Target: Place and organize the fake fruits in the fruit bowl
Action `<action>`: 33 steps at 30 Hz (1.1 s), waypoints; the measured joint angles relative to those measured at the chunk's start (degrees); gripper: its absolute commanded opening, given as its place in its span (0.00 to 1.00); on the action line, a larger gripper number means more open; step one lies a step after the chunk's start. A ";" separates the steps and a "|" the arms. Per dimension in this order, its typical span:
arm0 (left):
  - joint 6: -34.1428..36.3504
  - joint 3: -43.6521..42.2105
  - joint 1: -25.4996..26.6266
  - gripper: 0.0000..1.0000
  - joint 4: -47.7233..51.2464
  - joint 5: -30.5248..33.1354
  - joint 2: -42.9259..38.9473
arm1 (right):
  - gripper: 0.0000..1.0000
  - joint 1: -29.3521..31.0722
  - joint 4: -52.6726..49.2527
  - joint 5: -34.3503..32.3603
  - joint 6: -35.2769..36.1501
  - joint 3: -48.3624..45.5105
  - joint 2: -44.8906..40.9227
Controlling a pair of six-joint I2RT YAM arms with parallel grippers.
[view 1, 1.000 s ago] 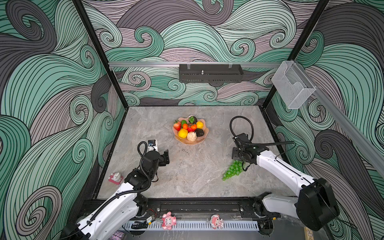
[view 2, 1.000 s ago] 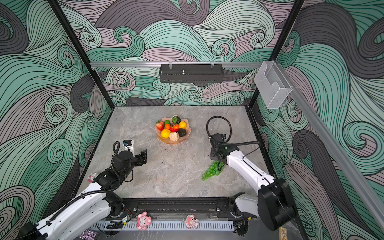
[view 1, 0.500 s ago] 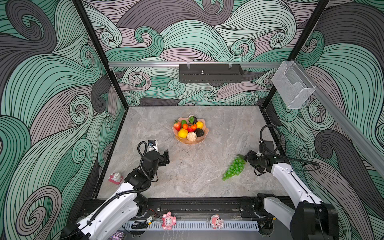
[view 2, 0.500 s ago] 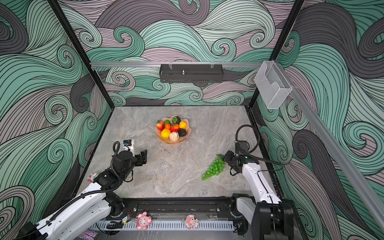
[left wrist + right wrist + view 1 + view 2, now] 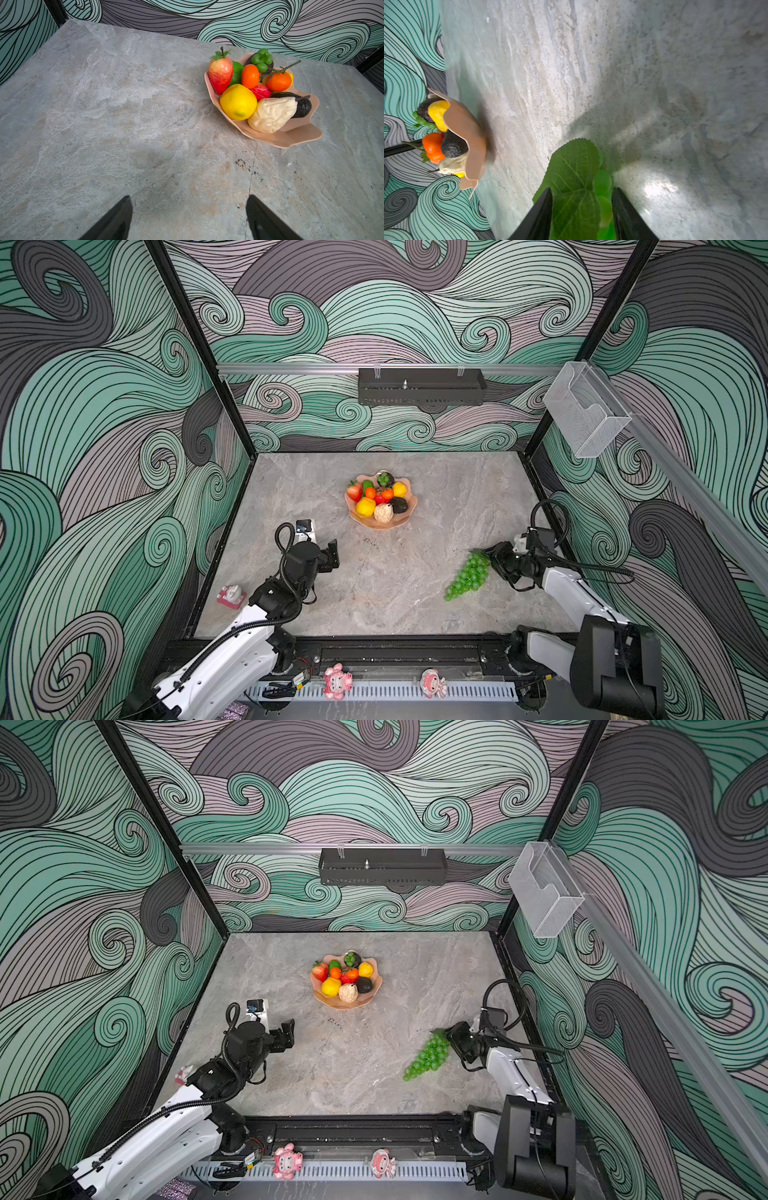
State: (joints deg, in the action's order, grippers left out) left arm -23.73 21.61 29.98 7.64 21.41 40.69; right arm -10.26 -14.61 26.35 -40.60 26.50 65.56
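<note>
Nearest the front edge, two pink figurines [image 5: 337, 681] [image 5: 432, 684] stand on the rail below the grey stone tabletop [image 5: 395, 605], and a third small pink figure [image 5: 231, 596] sits at the tabletop's left edge beside the left arm. A little farther in, the left claw [image 5: 332, 556] hovers over bare stone on the left. The left wrist view shows its jaws spread wide with nothing between them [image 5: 188, 197]. Across from it, on the right side, the green grapes [image 5: 467, 576] [image 5: 428, 1058] lie slantwise on the tabletop, well apart from the bowl, their leaf [image 5: 575, 162] end pointing at the right claw [image 5: 488, 560]. In the right wrist view that claw [image 5: 581, 189] has its two fingers on either side of the leaf and the topmost grapes, close against them, but I cannot tell whether they actually pinch the bunch. Farther back, near the middle of the tabletop, the peach-pink fruit bowl [image 5: 384, 526] [image 5: 291, 139] holds the other fake fruits: a strawberry [image 5: 220, 72], a green lime [image 5: 235, 72], two oranges [image 5: 250, 75] [image 5: 278, 81], a big yellow fruit [image 5: 238, 101], a pale pear [image 5: 270, 114], a dark avocado [image 5: 303, 106] and a red fruit [image 5: 260, 92] tucked among them. Farthest away, a black tray [image 5: 422, 386] hangs on the back wall's rail, with a clear box [image 5: 584, 414] on the right wall.
</note>
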 measured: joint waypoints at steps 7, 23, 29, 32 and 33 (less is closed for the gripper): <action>0.00 0.00 0.00 0.88 -0.35 -0.07 0.52 | 0.37 0.00 0.79 0.79 0.13 0.02 -1.27; 0.13 0.00 0.00 0.87 -1.01 -0.22 1.18 | 0.49 1.84 -3.91 0.46 0.52 0.26 -5.70; 0.13 0.00 0.00 0.87 -1.03 -0.22 1.18 | 0.49 2.67 -4.70 0.50 -0.85 0.26 -5.77; 0.13 0.00 0.00 0.87 -1.03 -0.20 1.18 | 0.46 2.78 -4.90 0.26 -1.49 0.26 -5.79; 0.13 0.00 0.00 0.87 -1.03 -0.22 1.16 | 0.44 2.82 -4.87 0.11 -1.57 0.26 -5.77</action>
State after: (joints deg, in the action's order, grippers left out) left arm -23.59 21.61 29.98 6.61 21.19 41.85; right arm -7.44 -19.49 26.46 -42.17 26.76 59.79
